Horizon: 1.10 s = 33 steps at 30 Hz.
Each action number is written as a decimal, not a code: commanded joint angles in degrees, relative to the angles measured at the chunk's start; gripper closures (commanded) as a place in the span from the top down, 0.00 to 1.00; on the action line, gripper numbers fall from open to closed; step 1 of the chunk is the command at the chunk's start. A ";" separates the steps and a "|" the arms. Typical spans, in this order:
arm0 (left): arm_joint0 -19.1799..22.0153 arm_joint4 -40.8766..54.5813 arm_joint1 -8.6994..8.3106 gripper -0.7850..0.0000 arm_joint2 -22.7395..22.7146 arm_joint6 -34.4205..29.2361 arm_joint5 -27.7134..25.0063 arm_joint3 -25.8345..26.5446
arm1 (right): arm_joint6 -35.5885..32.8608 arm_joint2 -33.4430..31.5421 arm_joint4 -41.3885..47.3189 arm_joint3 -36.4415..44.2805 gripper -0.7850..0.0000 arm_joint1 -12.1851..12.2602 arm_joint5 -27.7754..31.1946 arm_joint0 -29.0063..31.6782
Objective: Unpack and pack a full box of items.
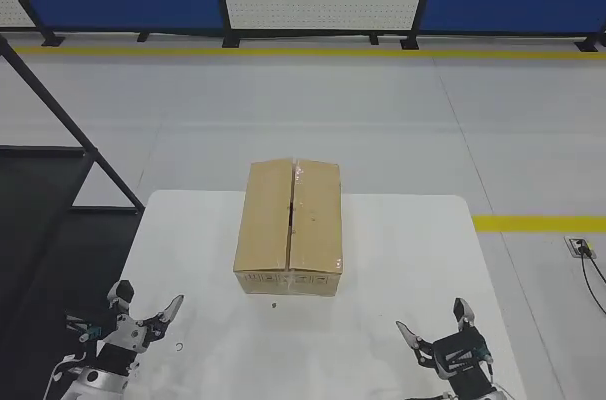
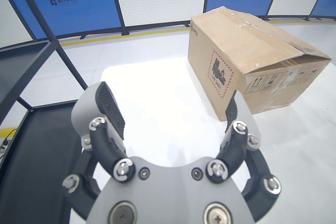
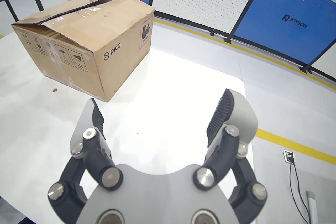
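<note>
Cardboard box on white table, untouched.
Set mid-table toward the far edge, top flaps folded over, seam slightly gaping. Left gripper above near left corner, fingers spread wide, grasping nothing; right gripper above near right corner, likewise released, both well apart from box.

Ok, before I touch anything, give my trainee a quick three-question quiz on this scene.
1. True or false: the left jaws grip the brown cardboard box on the white table.
2. The box's top flaps are: A) folded wide open, B) down, slightly lifted at the seam, C) torn off.
3. Fill in: both arms' jaws stand ____.
Key: 1 false; 2 B; 3 open.
</note>
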<state>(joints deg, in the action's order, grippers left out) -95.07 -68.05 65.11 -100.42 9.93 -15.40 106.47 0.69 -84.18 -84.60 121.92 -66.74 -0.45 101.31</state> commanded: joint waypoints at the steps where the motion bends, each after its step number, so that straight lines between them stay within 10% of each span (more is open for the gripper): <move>1: 0.01 0.00 0.00 1.00 0.01 0.00 -0.01 -0.01 | 0.02 -0.01 0.00 -0.01 1.00 0.00 0.00 0.00; 9: 0.38 0.24 0.03 1.00 -0.14 -0.10 0.65 -0.20 | 0.38 0.29 0.45 0.10 1.00 -0.02 0.53 -0.17; 24: 21.43 6.79 0.07 1.00 5.69 -8.36 -3.64 -13.74 | -3.97 8.22 0.18 0.21 1.00 -1.56 -3.25 -9.69; 33: 21.99 7.08 0.11 1.00 6.20 -9.65 -3.34 -14.00 | -4.74 8.39 0.48 0.06 1.00 -1.63 -3.17 -10.04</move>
<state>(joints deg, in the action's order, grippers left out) -73.08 -60.96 65.23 -94.23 0.30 -18.74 92.47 -4.06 -75.80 -84.12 121.98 -68.37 -3.61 91.27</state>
